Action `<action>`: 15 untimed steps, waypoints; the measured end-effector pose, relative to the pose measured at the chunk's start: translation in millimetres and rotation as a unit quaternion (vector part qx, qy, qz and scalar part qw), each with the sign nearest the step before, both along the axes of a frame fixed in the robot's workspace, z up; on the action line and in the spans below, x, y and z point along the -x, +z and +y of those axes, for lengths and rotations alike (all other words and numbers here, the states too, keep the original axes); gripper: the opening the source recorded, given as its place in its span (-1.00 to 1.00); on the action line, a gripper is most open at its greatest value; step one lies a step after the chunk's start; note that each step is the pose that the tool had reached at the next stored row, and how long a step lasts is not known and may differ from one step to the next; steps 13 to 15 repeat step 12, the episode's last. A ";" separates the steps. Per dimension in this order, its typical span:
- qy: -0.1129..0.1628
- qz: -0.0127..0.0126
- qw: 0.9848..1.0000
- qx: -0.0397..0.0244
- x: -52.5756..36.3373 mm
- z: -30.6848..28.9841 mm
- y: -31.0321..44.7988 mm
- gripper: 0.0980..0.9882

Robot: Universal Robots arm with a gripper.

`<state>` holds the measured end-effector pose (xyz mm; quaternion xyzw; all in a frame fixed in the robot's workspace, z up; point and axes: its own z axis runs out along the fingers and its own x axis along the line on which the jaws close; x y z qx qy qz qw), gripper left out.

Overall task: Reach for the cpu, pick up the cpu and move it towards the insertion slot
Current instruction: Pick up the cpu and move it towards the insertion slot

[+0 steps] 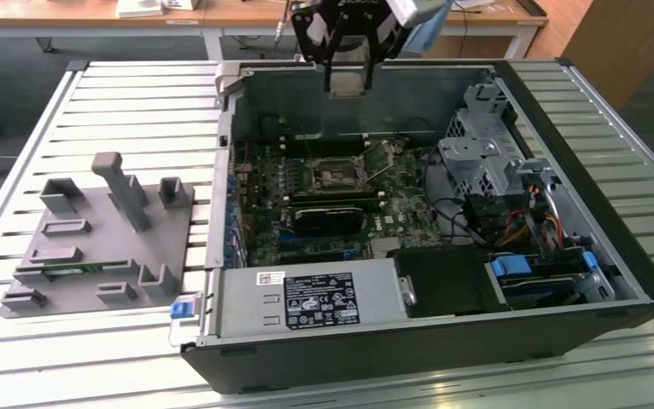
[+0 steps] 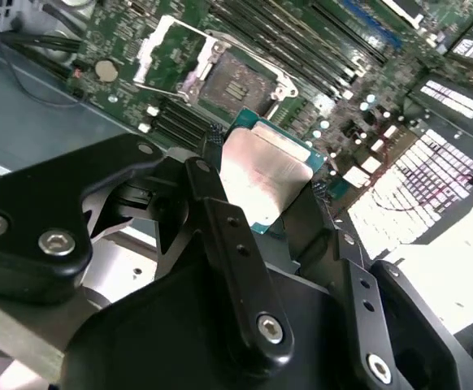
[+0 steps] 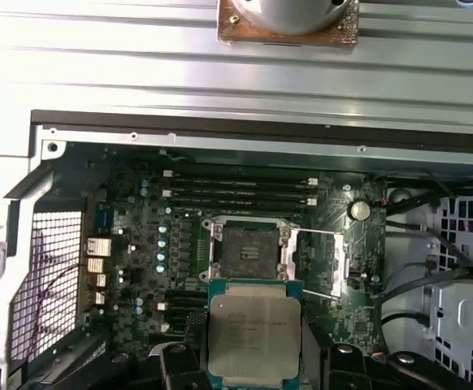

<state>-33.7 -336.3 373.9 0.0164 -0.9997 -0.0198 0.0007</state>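
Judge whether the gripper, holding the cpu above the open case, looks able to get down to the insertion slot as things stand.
Probably yes. The gripper is shut on the cpu, and the insertion slot lies open on the motherboard below, its frame swung aside. In both wrist views nothing stands between chip and socket.

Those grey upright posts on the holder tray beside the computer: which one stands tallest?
The tallest is the slanted post near the middle of the grey holder tray at the exterior view's left. It rises well above the shorter blocks around it.
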 end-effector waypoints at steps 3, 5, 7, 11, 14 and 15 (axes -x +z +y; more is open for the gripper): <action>0.000 0.000 1.000 0.000 -8.6 2.3 -0.6 0.00; 0.000 0.000 1.000 0.000 -11.4 3.5 -0.7 0.00; 0.000 0.000 1.000 0.000 -11.7 3.5 -0.7 0.00; 0.000 0.000 1.000 0.000 -11.9 3.5 -0.7 0.00; 0.000 0.000 1.000 0.000 -11.9 3.5 -0.7 0.00; 0.000 0.000 1.000 0.000 -11.9 3.5 -0.7 0.00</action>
